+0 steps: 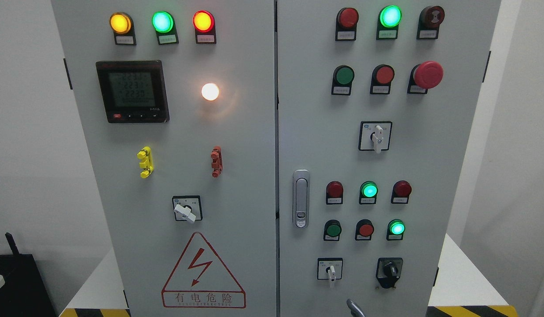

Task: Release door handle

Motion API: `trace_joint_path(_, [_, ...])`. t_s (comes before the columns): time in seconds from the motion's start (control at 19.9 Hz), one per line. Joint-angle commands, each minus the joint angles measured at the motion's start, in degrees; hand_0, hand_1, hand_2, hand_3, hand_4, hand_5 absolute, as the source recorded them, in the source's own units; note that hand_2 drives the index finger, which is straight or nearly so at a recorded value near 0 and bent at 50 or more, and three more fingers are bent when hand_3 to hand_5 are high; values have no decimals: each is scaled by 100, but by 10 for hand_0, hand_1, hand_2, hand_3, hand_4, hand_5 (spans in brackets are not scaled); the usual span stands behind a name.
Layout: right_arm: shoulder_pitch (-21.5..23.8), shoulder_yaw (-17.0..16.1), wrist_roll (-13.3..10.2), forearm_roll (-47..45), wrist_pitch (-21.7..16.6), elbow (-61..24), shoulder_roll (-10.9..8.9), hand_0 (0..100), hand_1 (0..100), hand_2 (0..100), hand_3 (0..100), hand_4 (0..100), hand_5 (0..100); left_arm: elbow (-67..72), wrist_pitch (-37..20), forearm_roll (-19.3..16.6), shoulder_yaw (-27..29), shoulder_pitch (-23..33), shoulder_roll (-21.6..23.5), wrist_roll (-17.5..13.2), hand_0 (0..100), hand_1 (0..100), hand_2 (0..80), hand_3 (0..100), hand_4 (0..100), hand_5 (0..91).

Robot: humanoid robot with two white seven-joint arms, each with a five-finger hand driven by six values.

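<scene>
While the door handle point(301, 198) sits flush on the right door's left edge, only a grey fingertip-like sliver point(354, 307) shows below; hand state unreadable. Withdraw straight back, clear of the switches.

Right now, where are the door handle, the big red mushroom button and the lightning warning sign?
door handle point(301, 198): head view, middle of its silver lever.
red mushroom button point(428, 74): head view, its cap.
warning sign point(200, 266): head view, the lightning bolt.

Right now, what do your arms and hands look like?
Almost nothing shows: only a grey, glossy curved tip at the bottom edge, right of middle, probably a right-hand finger. No sleeve, cable or marking is visible; the left arm is out of view.
</scene>
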Motion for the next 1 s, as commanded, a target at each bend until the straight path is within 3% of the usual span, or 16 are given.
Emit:
trace_joint_path(0.0, [-2, 51, -3, 8, 7, -38, -97, 494, 248, 0, 0, 0, 0, 114, 3, 0, -79, 0, 6, -4, 120, 389, 0, 0, 0, 0])
trace_joint_path(0.4, [15, 51, -21, 304, -45, -38, -106, 491, 262, 0, 24, 0, 0, 114, 3, 0, -79, 0, -2, -4, 120, 389, 0, 0, 0, 0])
trace_joint_path(0.45, [-2, 51, -73, 663, -115, -47, -106, 488, 268, 0, 87, 0, 0, 114, 3, 0, -79, 0, -2, -4, 120, 389, 0, 0, 0, 0])
trace_joint_path(0.5, [-2, 43, -100, 1102, -281, -47, -106, 486, 275, 0, 271, 171, 40, 114, 3, 0, -79, 0, -2, -4, 120, 389, 0, 0, 0, 0])
trace_joint_path(0.55, [-2, 16, -143, 1550, -570, -47, -89, 487, 280, 0, 568, 467, 312, 114, 3, 0, -79, 0, -2, -4, 120, 389, 0, 0, 0, 0])
trace_joint_path(0.6, [-11, -10, -301, 2076, -799, -47, -45, 484, 285, 0, 604, 496, 360, 114, 3, 0, -79, 0, -2, -4, 120, 389, 0, 0, 0, 0])
trace_joint_path(0.65, [-28, -19, -598, 2647, -871, -47, -1, 435, 308, 0, 755, 656, 609, 114, 3, 0, -79, 0, -2, -4, 120, 389, 0, 0, 0, 0])
trace_joint_path(0.7, [-63, -28, -949, 3184, -872, -65, 25, 386, 310, 0, 839, 754, 767, 114, 3, 0, -79, 0, 6, -4, 120, 389, 0, 0, 0, 0])
trace_joint_path(0.8, [-230, -28, -1390, 4081, -758, -82, 166, 348, 316, 0, 907, 830, 872, 114, 3, 0, -79, 0, -2, -4, 120, 389, 0, 0, 0, 0])
trace_joint_path(0.9, [-467, -28, -1567, 4724, -356, -82, 333, 310, 344, 0, 972, 886, 929, 114, 3, 0, -79, 0, -2, -4, 120, 389, 0, 0, 0, 0])
trace_joint_path(0.95, [-616, -28, -1637, 4962, -153, -74, 368, 291, 366, 0, 1000, 979, 959, 114, 3, 0, -79, 0, -2, -4, 120, 389, 0, 0, 0, 0])
